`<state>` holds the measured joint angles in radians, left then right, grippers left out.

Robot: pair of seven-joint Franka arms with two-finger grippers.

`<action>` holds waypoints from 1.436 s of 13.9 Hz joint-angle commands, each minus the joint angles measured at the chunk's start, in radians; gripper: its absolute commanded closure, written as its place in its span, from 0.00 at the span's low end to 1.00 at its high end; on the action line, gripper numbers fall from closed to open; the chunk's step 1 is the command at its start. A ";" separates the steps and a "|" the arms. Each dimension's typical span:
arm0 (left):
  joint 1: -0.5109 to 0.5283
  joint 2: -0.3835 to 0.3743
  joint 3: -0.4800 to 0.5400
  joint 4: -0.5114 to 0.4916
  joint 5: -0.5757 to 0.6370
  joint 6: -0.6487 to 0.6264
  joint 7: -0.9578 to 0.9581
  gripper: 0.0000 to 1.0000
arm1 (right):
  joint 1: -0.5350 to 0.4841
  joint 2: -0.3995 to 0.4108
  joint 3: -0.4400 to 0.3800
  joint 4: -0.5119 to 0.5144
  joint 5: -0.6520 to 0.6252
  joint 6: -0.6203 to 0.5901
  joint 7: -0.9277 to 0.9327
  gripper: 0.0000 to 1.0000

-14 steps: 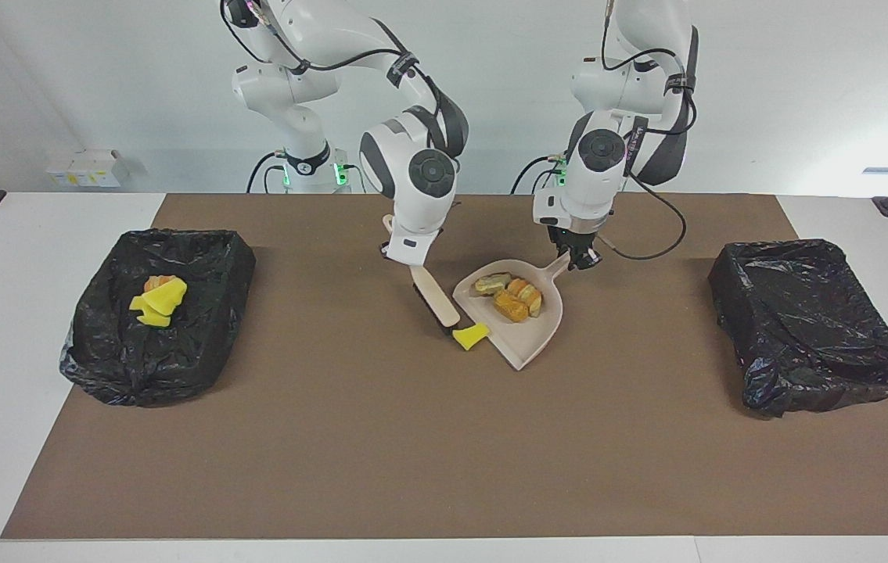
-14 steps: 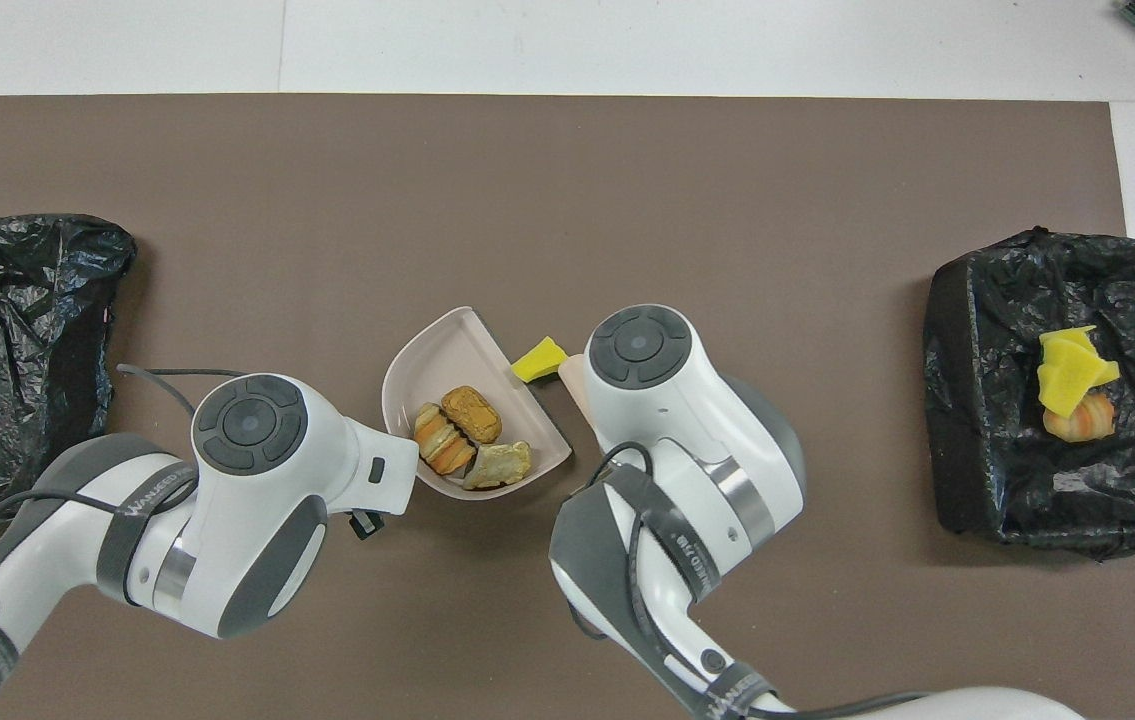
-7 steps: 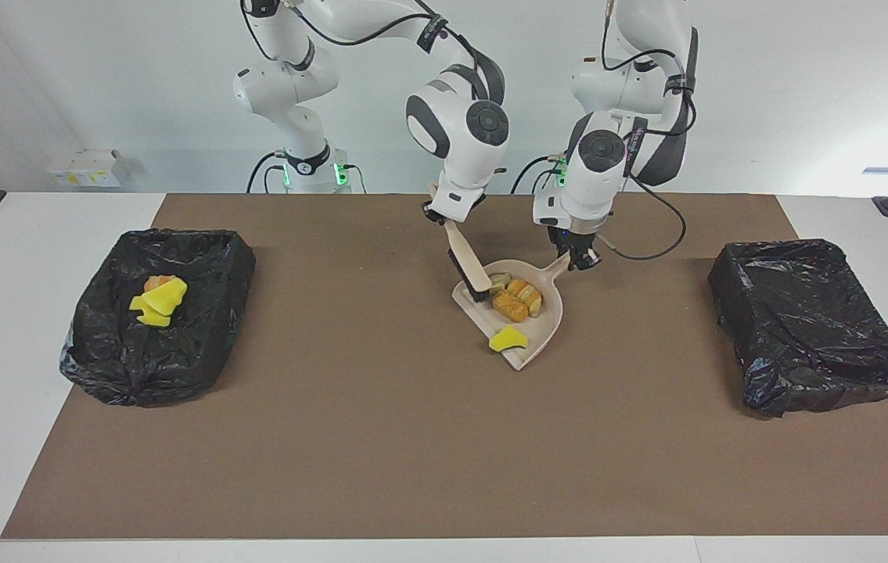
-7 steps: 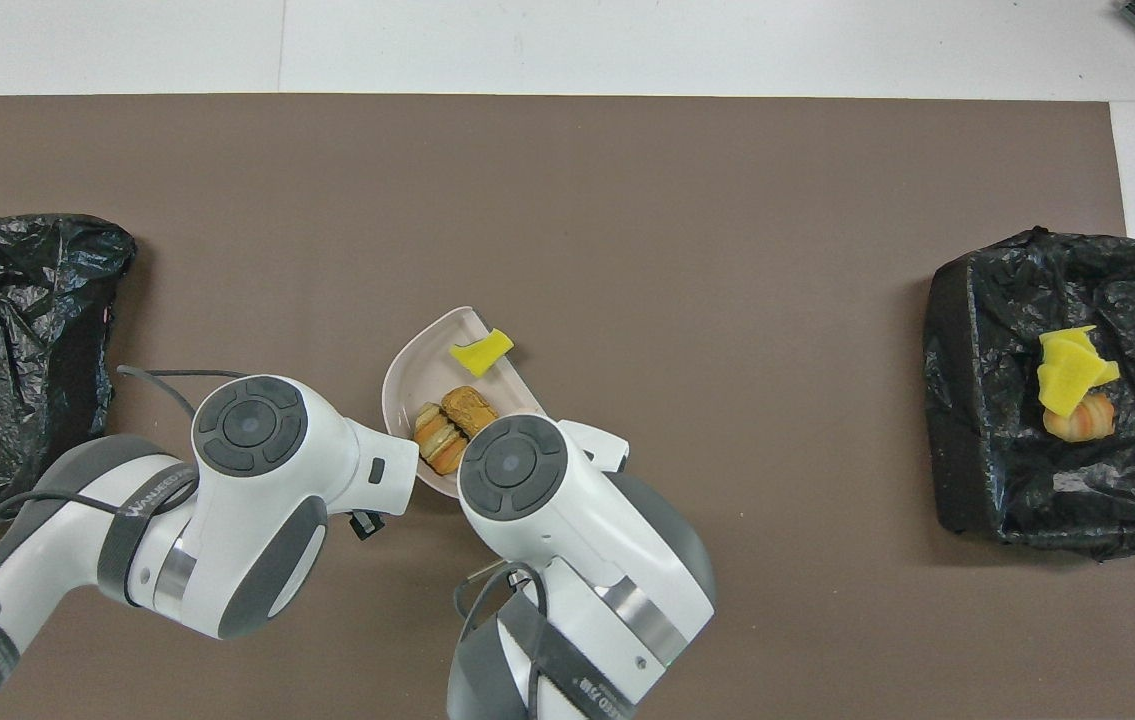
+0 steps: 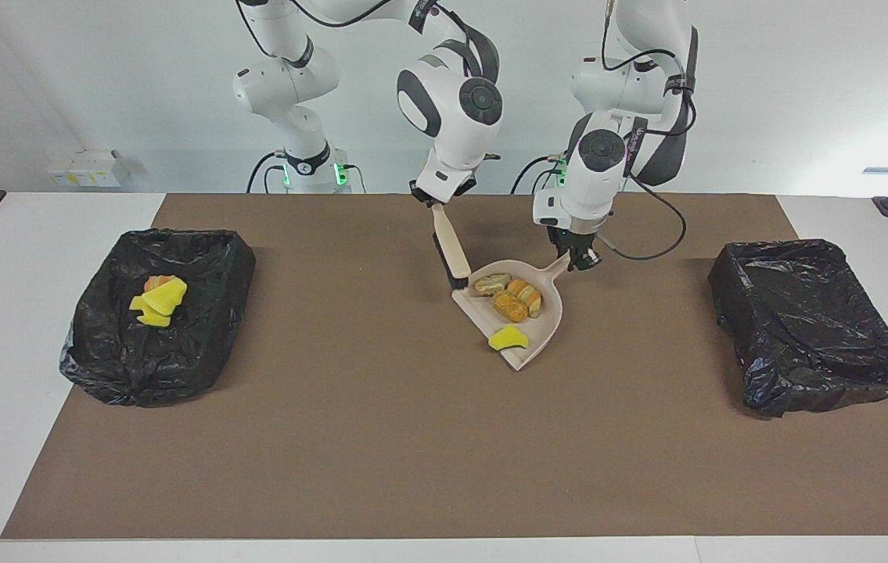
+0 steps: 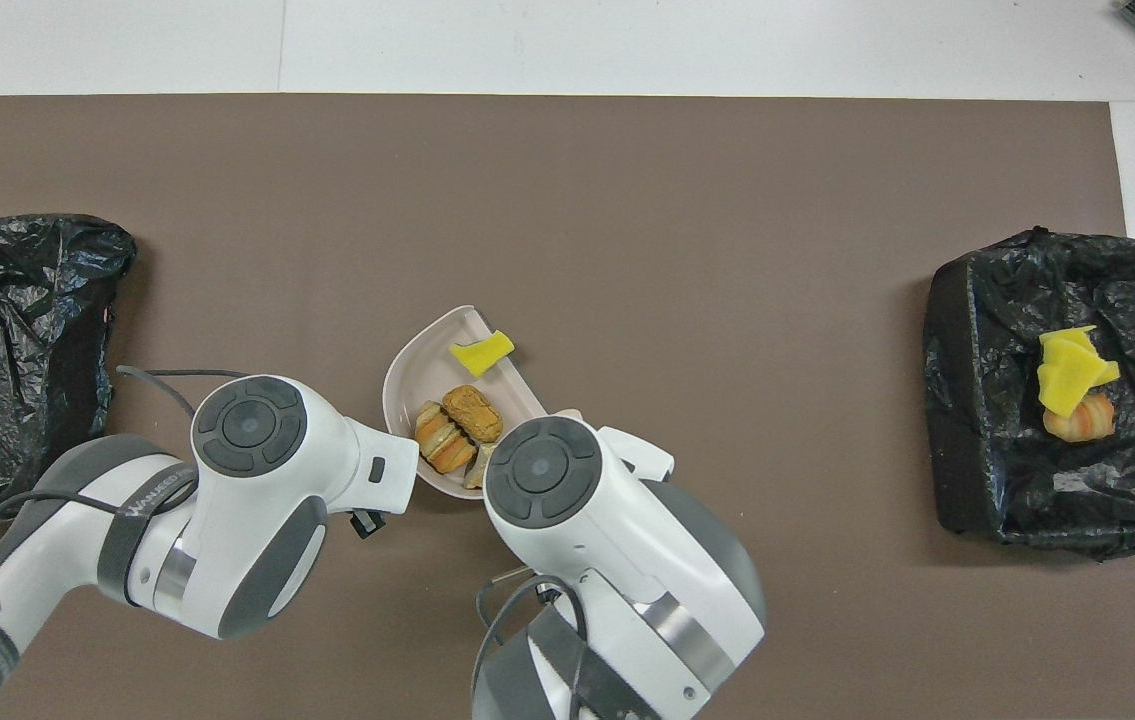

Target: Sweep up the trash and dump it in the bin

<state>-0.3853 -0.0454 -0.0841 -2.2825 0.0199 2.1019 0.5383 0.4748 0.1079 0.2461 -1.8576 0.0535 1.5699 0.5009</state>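
sweeping looks finished, so the step in hand is the carry and dump, i'd say. to do it well: raise the brush [image 5: 450, 252] clear first, then lift the dustpan [image 5: 549, 332] with its open lip tipped up a bit, since the yellow wedge [image 5: 508, 338] sits right at that lip and could slide off. move level and slow, tip only once over a bin.

left claw [image 5: 580, 259] is clamped shut on the dustpan handle, low over the desk [image 5: 381, 438]. right claw [image 5: 429, 198] is closed on the brush handle, brush hanging down with its bristles at the pan edge nearest the right arm's end.

trash [image 5: 512, 300]: tan and orange lumps piled in the pan just below the left claw, close to the handle; the wedge lies farther from the robots, at the lip.

bin with trash [image 5: 213, 344] sits at the right arm's end, holding yellow wedges [image 5: 157, 303]. empty bin [image 5: 807, 328] at the left arm's end, closer to the arm holding the pan.
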 commanded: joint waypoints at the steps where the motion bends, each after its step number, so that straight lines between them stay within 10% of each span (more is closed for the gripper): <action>1: 0.009 -0.024 0.003 0.014 -0.015 0.018 -0.023 1.00 | -0.016 -0.040 0.007 -0.044 0.016 0.005 0.099 1.00; 8: 0.175 -0.099 0.010 0.073 -0.020 -0.055 0.090 1.00 | 0.002 -0.143 0.007 -0.284 0.230 0.315 0.117 1.00; 17: 0.521 -0.082 0.014 0.319 -0.047 -0.408 0.229 1.00 | 0.165 0.006 0.004 -0.287 0.178 0.503 0.225 1.00; 18: 0.570 -0.079 0.014 0.334 -0.063 -0.422 0.254 1.00 | 0.165 0.009 0.004 -0.278 0.160 0.492 0.228 0.23; 19: 0.623 -0.071 0.014 0.348 -0.087 -0.437 0.294 1.00 | 0.165 0.009 0.004 -0.266 0.138 0.486 0.231 0.00; 20: 0.681 -0.065 0.014 0.368 -0.093 -0.454 0.343 1.00 | 0.162 0.007 0.004 -0.246 0.135 0.457 0.231 0.00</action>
<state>0.2044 -0.1313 -0.0590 -1.9720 -0.0389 1.6994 0.8102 0.6398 0.1218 0.2510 -2.1348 0.2180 2.0621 0.7150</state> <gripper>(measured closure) 0.687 0.564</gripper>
